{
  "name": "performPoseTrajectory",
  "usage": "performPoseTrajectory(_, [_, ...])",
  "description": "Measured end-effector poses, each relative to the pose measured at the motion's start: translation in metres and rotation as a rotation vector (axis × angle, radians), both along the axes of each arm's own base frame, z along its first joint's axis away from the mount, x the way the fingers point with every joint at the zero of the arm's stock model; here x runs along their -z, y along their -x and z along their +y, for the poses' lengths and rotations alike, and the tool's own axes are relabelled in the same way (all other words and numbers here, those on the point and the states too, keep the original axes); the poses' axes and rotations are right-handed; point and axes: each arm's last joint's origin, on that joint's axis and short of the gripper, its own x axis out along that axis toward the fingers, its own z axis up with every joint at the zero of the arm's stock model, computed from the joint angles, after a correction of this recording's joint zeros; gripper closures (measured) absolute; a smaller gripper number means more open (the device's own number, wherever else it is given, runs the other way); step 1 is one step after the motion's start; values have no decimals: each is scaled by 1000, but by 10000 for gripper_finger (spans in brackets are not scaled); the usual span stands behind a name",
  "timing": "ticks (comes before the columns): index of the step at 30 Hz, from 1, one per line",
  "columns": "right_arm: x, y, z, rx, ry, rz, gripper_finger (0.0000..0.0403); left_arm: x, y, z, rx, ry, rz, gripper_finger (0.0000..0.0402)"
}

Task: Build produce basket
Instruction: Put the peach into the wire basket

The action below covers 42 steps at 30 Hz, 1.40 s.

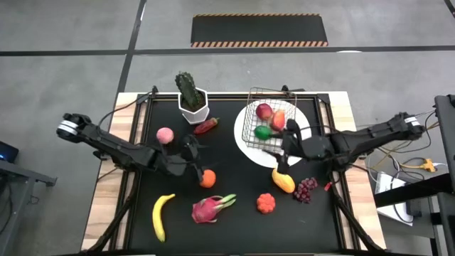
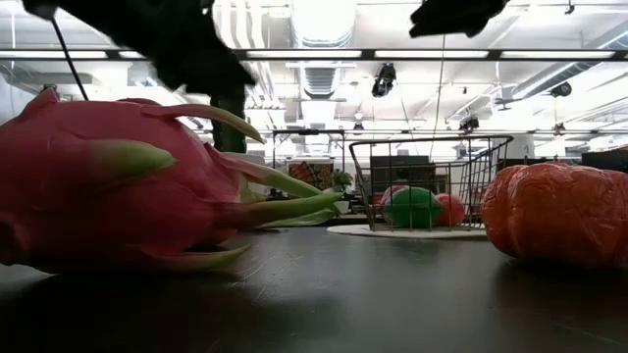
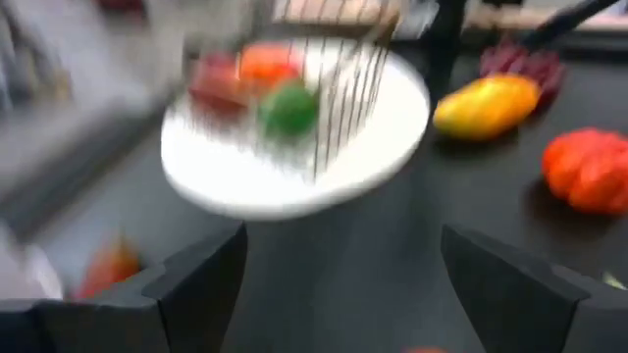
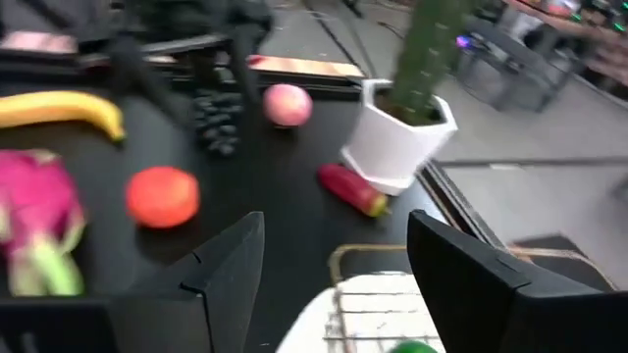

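Operator: High view first. Which step is in hand?

Technician: Basket (image 1: pixel 269 117) sits on the white plate (image 1: pixel 302 117) and holds three pieces, including a green lime (image 1: pixel 262 132). Right hand (image 1: pixel 290 139) hovers at the basket's near edge, carrying nothing. Judged step: between a drop and the next pick. Left hand (image 1: pixel 190 158) hovers just beside the orange (image 1: pixel 207 178), fingers spread, nothing between them.

Operator: Low view?

Technician: Dragon fruit (image 2: pixel 118 186) and a red-orange fruit (image 2: pixel 559 214) lie on the worktop (image 2: pixel 324 294) in the foreground. Both arms show only as dark shapes overhead.

Operator: Left wrist view?

Technician: Fingers (image 3: pixel 201 279) stand wide apart. Plate and basket lie ahead of that hand, with the mango (image 3: pixel 488 105) and grapes (image 3: pixel 525 67) off to one side.

Operator: Right wrist view?

Technician: Fingers (image 4: pixel 231 270) are parted, with nothing held. The basket rim is directly below; orange, peach (image 4: pixel 287 104) and banana (image 4: pixel 59 110) lie well beyond.

Operator: Next move?

Technician: Probably the right hand lifts clear, swings to the mango just beside it, and opens wider.
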Motion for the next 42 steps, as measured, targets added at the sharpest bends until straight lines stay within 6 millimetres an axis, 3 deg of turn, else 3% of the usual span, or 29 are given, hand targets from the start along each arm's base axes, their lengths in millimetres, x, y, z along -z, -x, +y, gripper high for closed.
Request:
performPoseTrajectory(6, [3,2,15,-71,32,18,170,6,22,3,-103,267,337,81])
performPoseTrajectory(14, [18,4,15,-77,54,60,170,14,39,0,44,378,664,81])
performPoseTrajectory(23, [21,4,15,-75,52,67,170,14,45,-1,76,433,758,82])
performPoseTrajectory(25, [21,4,15,-77,53,66,170,14,49,5,15,406,795,82])
performPoseTrajectory(29, [21,4,15,-78,56,67,170,13,56,32,-318,369,798,82])
performPoseTrajectory(31, [23,5,15,-80,63,73,170,13,58,45,-406,375,810,82])
performPoseTrajectory(37, [25,5,15,-87,83,83,170,13,59,80,-383,314,895,82])
performPoseTrajectory(42, [25,5,15,-84,74,80,170,13,62,96,-301,223,982,82])
